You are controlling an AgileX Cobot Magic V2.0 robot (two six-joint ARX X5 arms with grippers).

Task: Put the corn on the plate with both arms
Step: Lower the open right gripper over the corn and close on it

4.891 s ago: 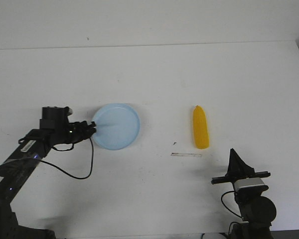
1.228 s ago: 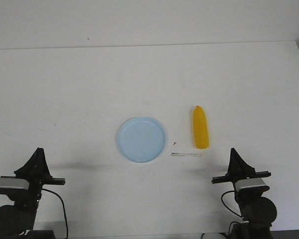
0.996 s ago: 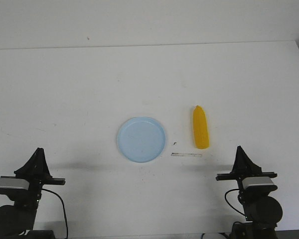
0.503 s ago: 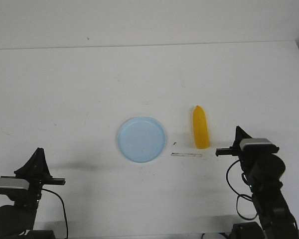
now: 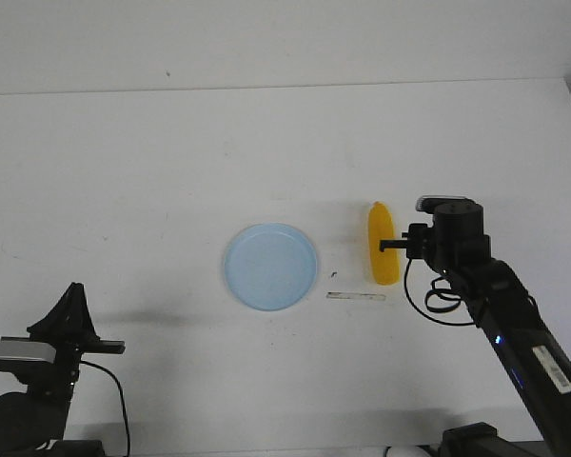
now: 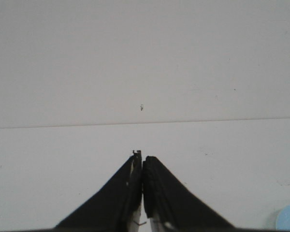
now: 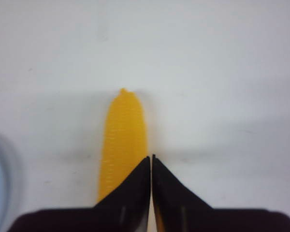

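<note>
The bumpy bright yellow toy corn cob (image 5: 383, 244) lies on the white table (image 5: 266, 143), its tapered end pointing away from the robot, just to the right of the round, shallow, pale light-blue plastic plate (image 5: 269, 266) and apart from it. The plate holds nothing. The black right gripper (image 5: 392, 245) is stretched out over the table with its tip at the cob's right side; in the right wrist view its fingers (image 7: 135, 186) are pressed together above the cob (image 7: 122, 140), gripping nothing. The black left gripper (image 5: 73, 297) sits folded at the near left edge, well apart from the plate, its fingers (image 6: 125, 193) also pressed together. A thin clear strip (image 5: 356, 296) lies just in front of the cob
</note>
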